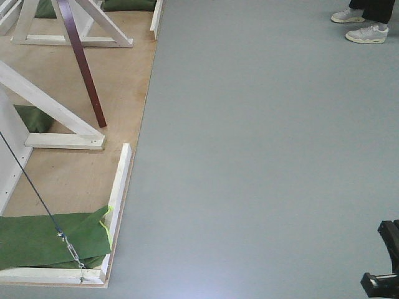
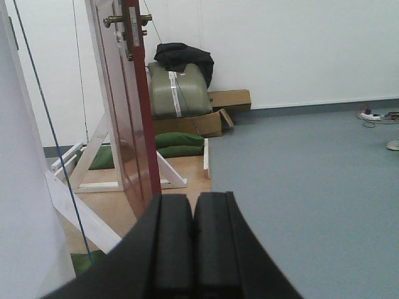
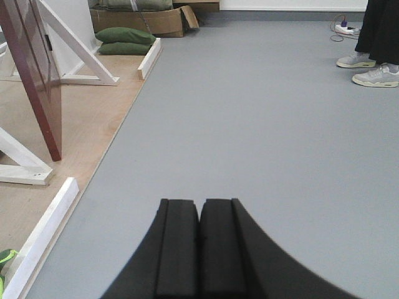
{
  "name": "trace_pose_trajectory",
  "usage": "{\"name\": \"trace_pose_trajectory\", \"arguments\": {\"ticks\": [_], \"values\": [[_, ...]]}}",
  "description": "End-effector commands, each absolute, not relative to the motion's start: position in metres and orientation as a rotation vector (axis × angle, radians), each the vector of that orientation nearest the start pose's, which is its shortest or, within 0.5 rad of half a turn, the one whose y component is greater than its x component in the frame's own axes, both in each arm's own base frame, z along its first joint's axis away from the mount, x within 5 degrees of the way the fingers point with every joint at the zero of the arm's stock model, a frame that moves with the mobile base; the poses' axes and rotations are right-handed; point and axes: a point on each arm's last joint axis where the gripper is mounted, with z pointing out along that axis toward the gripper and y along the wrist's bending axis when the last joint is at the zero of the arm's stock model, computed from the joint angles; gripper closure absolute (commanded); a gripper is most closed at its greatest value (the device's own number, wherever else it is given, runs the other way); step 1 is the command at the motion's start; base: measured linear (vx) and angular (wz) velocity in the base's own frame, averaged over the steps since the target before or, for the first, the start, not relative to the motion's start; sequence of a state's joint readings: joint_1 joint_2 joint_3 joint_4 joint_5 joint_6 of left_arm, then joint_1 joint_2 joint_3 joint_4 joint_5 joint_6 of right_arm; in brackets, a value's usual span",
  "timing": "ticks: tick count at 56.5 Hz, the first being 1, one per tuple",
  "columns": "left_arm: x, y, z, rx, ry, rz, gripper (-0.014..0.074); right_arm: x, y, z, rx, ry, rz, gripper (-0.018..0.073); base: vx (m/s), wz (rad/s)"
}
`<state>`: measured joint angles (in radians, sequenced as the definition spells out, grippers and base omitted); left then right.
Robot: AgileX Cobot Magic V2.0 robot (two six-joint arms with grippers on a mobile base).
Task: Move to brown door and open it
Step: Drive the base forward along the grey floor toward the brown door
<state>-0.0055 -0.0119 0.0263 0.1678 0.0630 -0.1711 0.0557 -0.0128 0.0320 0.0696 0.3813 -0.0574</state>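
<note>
Bright even indoor light, soft shadows, slightly grainy, mild blur.

one brown door (image 2: 128, 137) is counted, and two brass lever handles (image 2: 113, 20) are seen on it, one on each face. two white support frames (image 1: 62, 121) are counted in the front view, and four green sandbags (image 1: 50, 240) and one thin cable (image 1: 37, 193) are counted there as well. in the left wrist view, two cardboard boxes (image 2: 230, 98), one olive bag (image 2: 177, 90), one black bundle (image 2: 184, 56) and one power strip (image 2: 371, 115) are counted. two light shoes (image 1: 368, 32) are seen. two grippers are counted: one left gripper (image 2: 193, 205) and one right gripper (image 3: 199, 208).
</note>
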Motion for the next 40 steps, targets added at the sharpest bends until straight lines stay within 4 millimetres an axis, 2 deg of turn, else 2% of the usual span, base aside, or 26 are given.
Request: {"name": "trace_pose_trajectory", "arguments": {"ticks": [1,40], "values": [[0.0547,-0.0007,0.2156,-0.002,1.446,-0.020,0.0600,0.0538,0.0047,0.1748,-0.066,1.803,0.054,0.0559,0.00,0.00],[0.0547,-0.0007,0.2156,-0.002,1.446,-0.020,0.0600,0.0538,0.0047,0.1748,-0.066,1.803,0.054,0.0559,0.03,0.00]]}}
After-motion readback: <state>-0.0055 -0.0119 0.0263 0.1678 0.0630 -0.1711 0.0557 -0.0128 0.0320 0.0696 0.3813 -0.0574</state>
